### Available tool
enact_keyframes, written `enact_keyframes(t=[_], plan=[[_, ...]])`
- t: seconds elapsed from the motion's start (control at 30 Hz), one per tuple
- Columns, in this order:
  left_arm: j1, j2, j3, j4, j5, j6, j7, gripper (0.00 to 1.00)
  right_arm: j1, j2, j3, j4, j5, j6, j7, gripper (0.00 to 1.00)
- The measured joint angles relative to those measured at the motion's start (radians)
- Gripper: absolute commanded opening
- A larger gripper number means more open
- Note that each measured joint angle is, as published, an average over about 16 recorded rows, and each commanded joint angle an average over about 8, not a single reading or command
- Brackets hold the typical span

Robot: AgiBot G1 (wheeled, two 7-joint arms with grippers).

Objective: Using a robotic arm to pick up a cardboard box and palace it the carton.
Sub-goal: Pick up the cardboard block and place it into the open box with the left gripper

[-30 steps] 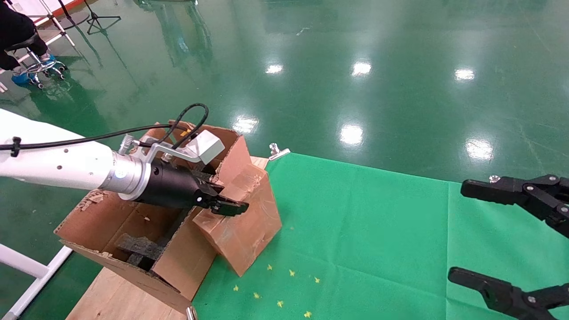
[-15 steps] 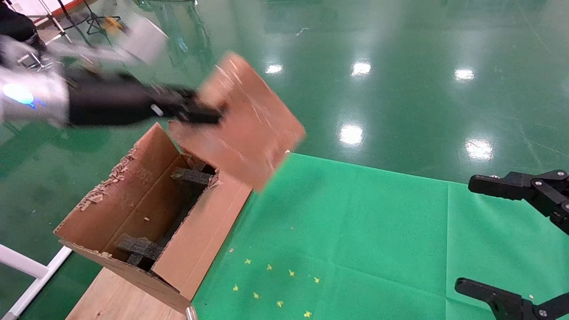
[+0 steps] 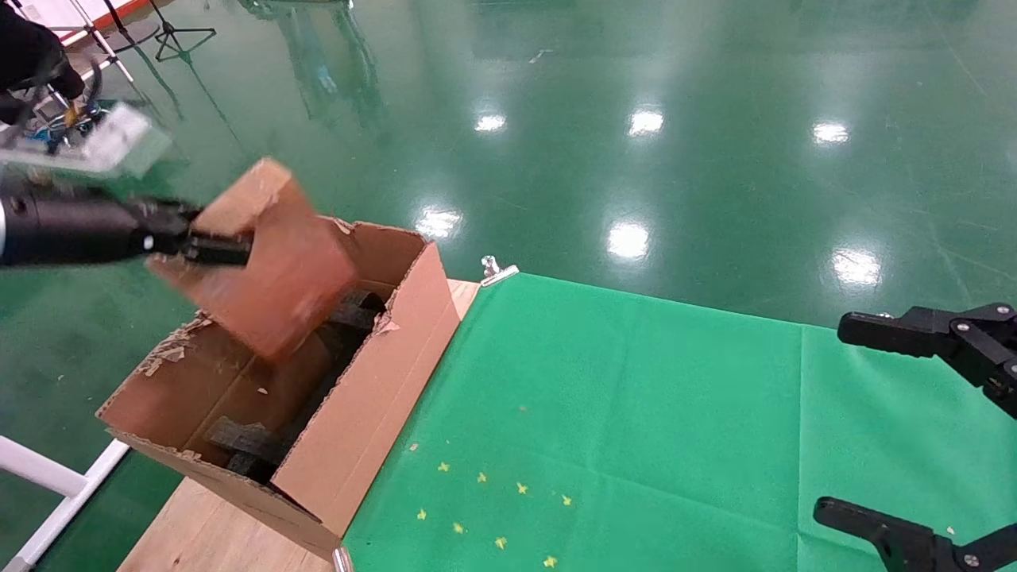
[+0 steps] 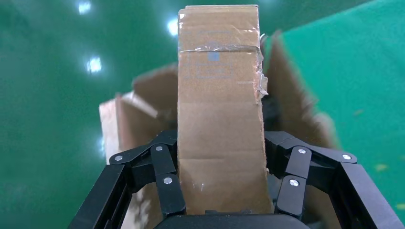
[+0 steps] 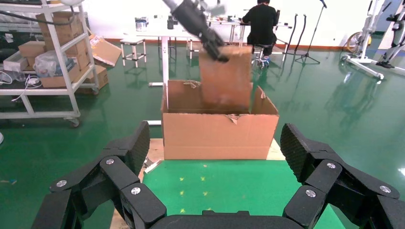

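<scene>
From my head camera, my left tool [image 3: 214,248] is clamped on the cardboard box [image 3: 270,262], which hangs tilted in the air over the far half of the carton [image 3: 373,421]. Its lowest corner dips about level with the carton's rim, so I judge the box is above the opening and not yet resting inside. I grip it by one end, which leaves the free end able to go down between the torn flaps first. The carton stands at the left edge of the table [image 3: 636,413], open side up, with black foam pieces [image 3: 246,438] on its floor. My right tool [image 3: 914,421] sits at the right edge of the view above the green cloth, spread wide and holding nothing, well apart from the work.

From my left wrist camera, the tool [image 4: 222,179] presses one linked finger against each side of the box [image 4: 219,119], and the taped end points away from me. The carton's walls [image 4: 143,109] show beyond it, so the box is aimed into the opening.

From my right wrist camera, the spread fingers [image 5: 136,143] frame the scene. The carton [image 5: 219,131] faces me side-on, and the box [image 5: 227,76] hangs over its middle, its lower edge overlapping the rim, held from above by my left arm [image 5: 193,19]. Lowering it straight should clear both side walls, I think; the tilt could catch a flap.
</scene>
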Motion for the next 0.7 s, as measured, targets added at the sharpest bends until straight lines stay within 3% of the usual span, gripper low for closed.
enact_keyframes(t=[0.3, 0.7], plan=[[0.091, 0.033, 0.014, 0.22, 0.012, -0.126, 0.149, 0.0, 0.0, 0.0, 0.0, 0.0, 0.0, 0.0, 0.0, 1.0], [0.106, 0.109, 0.054, 0.369, 0.103, -0.222, 0.122, 0.0, 0.0, 0.0, 0.0, 0.0, 0.0, 0.0, 0.0, 1.0]])
